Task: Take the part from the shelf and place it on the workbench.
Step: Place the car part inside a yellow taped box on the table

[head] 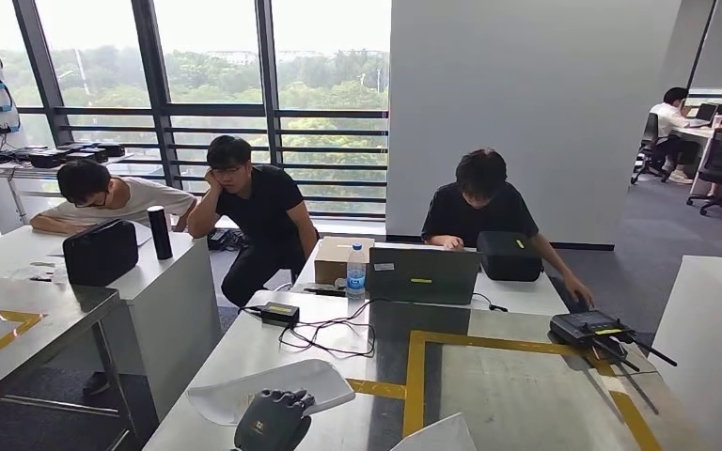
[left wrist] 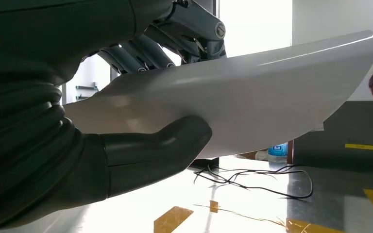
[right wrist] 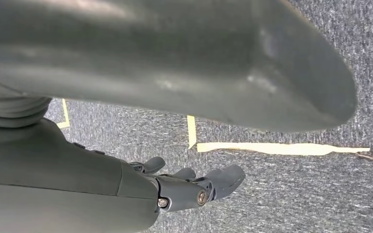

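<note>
1. Progress looks good: the white part [head: 273,393] is already off the shelf and is over the near edge of the workbench [head: 489,376], so what is left, I judge, is to lower it and let go.
2. Left hand [head: 273,420] grips the part. In the left wrist view the thumb [left wrist: 155,150] presses on one face and the dark fingers [left wrist: 141,51] clamp the other face.
3. Part is a curved white panel. It reaches forward from the hand, slightly above the table top, with the black cable [left wrist: 252,182] lying on the table below it.
4. Right hand [right wrist: 194,189] hangs over grey carpet with yellow tape lines. Its fingers are loosely apart and hold nothing.
5. People sit at desks behind the workbench, well apart from the part.
</note>
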